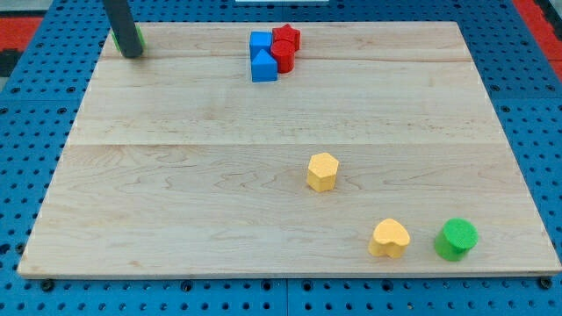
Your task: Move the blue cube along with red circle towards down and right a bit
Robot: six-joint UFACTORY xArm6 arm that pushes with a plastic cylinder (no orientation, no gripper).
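We carry no claw, only rod; my tip [131, 54] at tabletop [176, 193] top-left, against green block [138, 37], holding nothing. Blue cube [260, 43] touches red circle [283, 57], top centre, well apart from tip.

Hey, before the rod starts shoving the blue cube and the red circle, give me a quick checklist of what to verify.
1. Blue cube and red circle close together at the view's top: ok.
2. My tip up against the pair: not ok, it sits far to the view's left, beside a green block.
3. Tip above-left of the pair for a down-right push: not ok.
4. Blue triangular block and red star touching the pair, may get dragged: not ok.
5. Path down-right as far as the yellow hexagon: ok.
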